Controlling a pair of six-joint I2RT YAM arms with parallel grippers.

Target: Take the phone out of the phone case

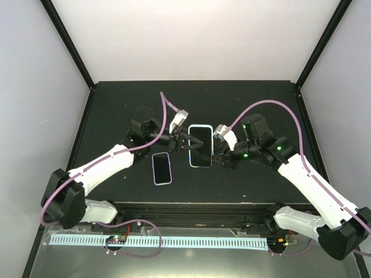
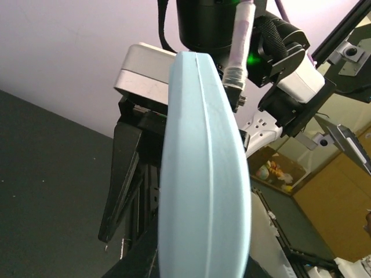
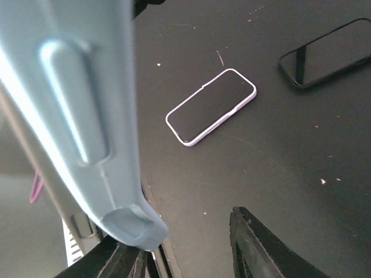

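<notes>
Your left gripper pinches the left edge of the light-blue phone case (phone inside, held above the table). Your right gripper is partly open, one finger against the case's right edge. Both arms reach inward, elbows outward.

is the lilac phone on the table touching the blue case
Apart: the top view shows bare table between the lilac phone and the blue case.

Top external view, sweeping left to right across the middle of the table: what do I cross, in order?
purple-cased phone → left end effector → light blue phone case → right end effector
</notes>
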